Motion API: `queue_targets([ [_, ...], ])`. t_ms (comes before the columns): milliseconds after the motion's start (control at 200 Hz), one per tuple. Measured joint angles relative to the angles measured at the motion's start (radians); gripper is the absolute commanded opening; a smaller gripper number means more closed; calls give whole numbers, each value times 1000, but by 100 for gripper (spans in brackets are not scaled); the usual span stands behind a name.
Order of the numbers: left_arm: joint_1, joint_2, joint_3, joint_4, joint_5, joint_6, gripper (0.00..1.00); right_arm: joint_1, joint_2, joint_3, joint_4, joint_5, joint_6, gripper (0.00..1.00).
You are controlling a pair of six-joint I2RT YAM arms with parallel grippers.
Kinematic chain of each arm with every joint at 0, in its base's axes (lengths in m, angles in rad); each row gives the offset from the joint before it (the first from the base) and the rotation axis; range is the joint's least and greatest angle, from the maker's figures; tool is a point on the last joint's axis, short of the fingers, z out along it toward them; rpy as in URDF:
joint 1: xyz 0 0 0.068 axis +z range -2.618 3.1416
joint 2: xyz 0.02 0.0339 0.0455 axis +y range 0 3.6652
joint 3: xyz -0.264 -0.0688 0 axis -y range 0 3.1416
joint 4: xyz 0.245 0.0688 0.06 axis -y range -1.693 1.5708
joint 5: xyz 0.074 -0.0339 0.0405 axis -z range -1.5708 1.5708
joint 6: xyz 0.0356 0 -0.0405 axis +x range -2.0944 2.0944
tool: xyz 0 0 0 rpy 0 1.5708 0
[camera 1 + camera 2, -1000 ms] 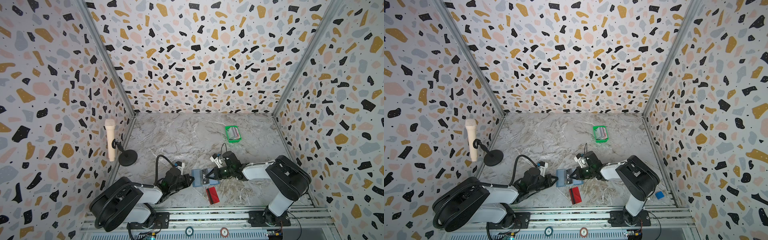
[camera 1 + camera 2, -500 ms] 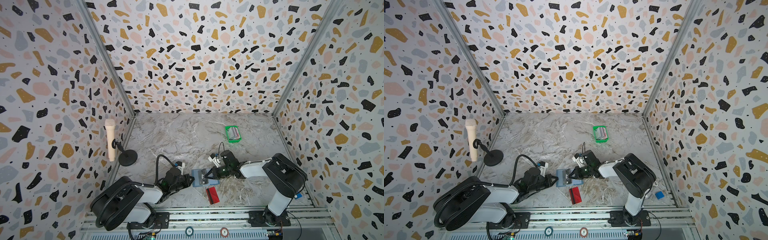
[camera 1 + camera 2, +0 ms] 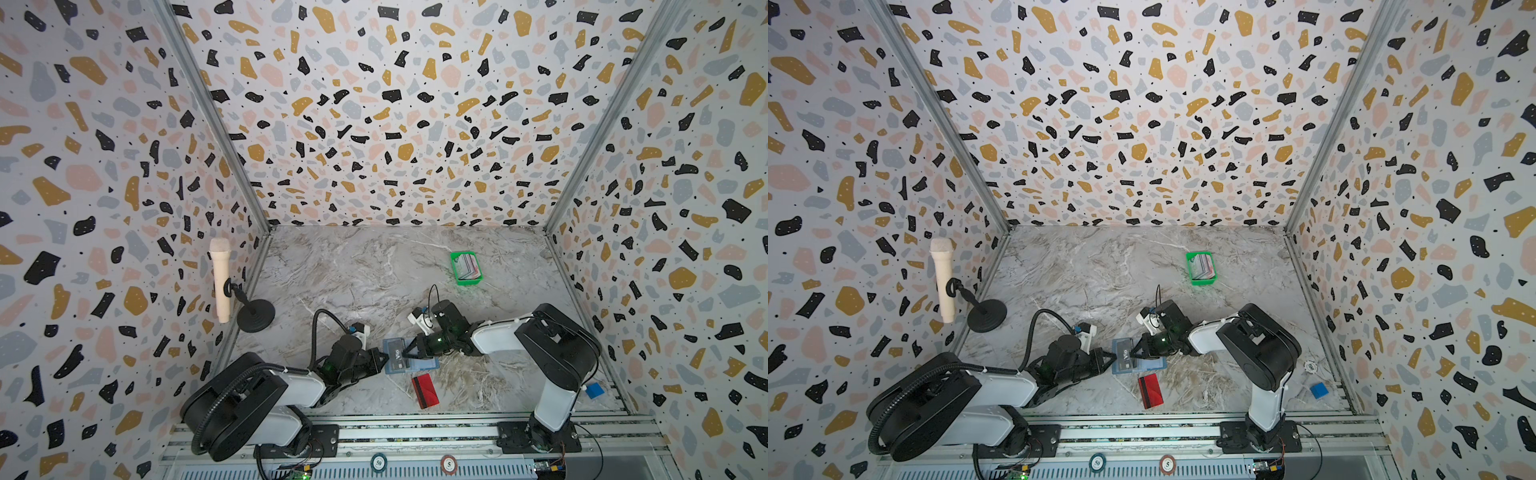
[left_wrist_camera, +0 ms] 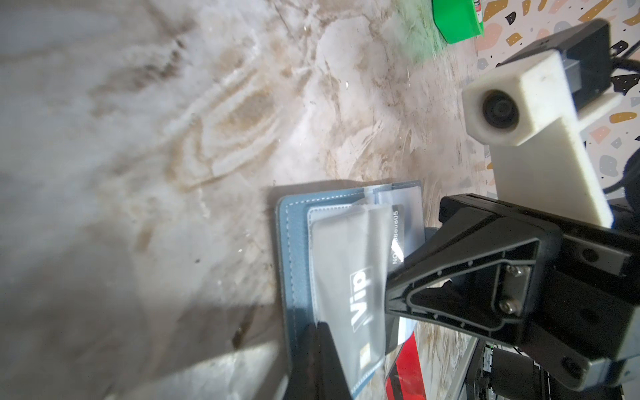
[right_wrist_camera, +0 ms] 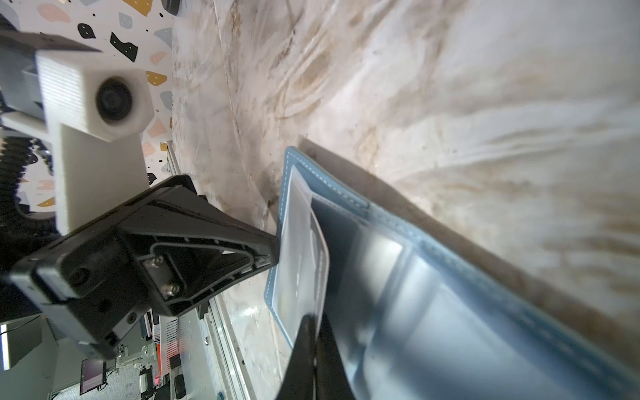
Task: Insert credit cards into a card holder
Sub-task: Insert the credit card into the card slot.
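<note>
Holder: open, inside up, flat on the marble table, between the two grippers and near the front rail.

Vip card: dark. Most of it lies under a clear sleeve on the holder's left-arm half. One end sticks out toward the right gripper.

Left gripper: at the holder's outer edge on the left-arm side, jaws together. In the right wrist view its tips touch that edge. Whether they pinch it, cannot tell.

Right gripper: over the holder's middle, tips at the exposed end of the Vip card. In its own wrist view the jaws are together, with only a hairline between them. Card pinched or merely touched: cannot tell.

Red card, dark stripe along one side: flat on the table just beside the holder, on the rail side, clear of both grippers.

Tray, green: well beyond the holder toward the back wall. More cards are stacked in it.

Blue block and chip: well apart from the holder, out past the right arm.
</note>
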Motion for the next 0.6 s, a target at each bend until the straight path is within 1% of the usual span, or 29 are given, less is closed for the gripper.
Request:
queue_targets([
  [15,0,-1,0,-1,0,0,0,0,-1,1,-5,3,0,20],
  [20,0,-2,0,-1,0,0,0,0,-1,1,-6,3,2,22],
  [30,0,-2,0,-1,0,0,0,0,-1,1,-9,4,2,23],
  [95,0,-8,0,-5,0,1,0,1,-12,3,-26,8,-5,42],
  [150,0,-14,0,-9,0,2,0,4,-45,5,-54,27,-11,50],
  [225,0,-23,0,-14,0,5,0,12,-91,5,-104,68,-27,55],
  [315,0,-26,0,-20,0,8,0,14,-137,5,-163,114,-42,56],
  [335,0,-26,0,-22,0,8,0,15,-146,5,-176,126,-44,54],
  [380,0,-26,0,-27,0,9,0,17,-168,5,-205,158,-56,47],
  [385,0,-26,0,-27,0,9,0,17,-168,5,-205,158,-56,45],
  [395,0,-26,0,-27,0,9,0,19,-174,5,-212,166,-56,45],
  [420,0,-26,0,-29,0,10,0,21,-183,5,-224,180,-64,36],
  [425,0,-26,0,-29,0,10,0,21,-185,5,-227,184,-66,33],
  [430,0,-26,0,-29,0,10,0,22,-187,5,-230,189,-66,33],
  [455,0,-26,0,-29,0,10,0,24,-197,6,-244,210,-77,27],
  [460,0,-26,0,-29,0,10,0,25,-199,6,-248,217,-77,24],
  [471,0,-26,0,-29,0,10,0,25,-200,6,-249,219,-78,24],
  [511,0,-26,0,-29,0,10,0,31,-204,15,-277,253,-91,14],
  [556,0,-26,0,-29,0,10,0,42,-200,37,-316,302,-117,7],
  [596,0,-26,0,-31,-2,11,0,52,-193,56,-343,337,-133,4],
])
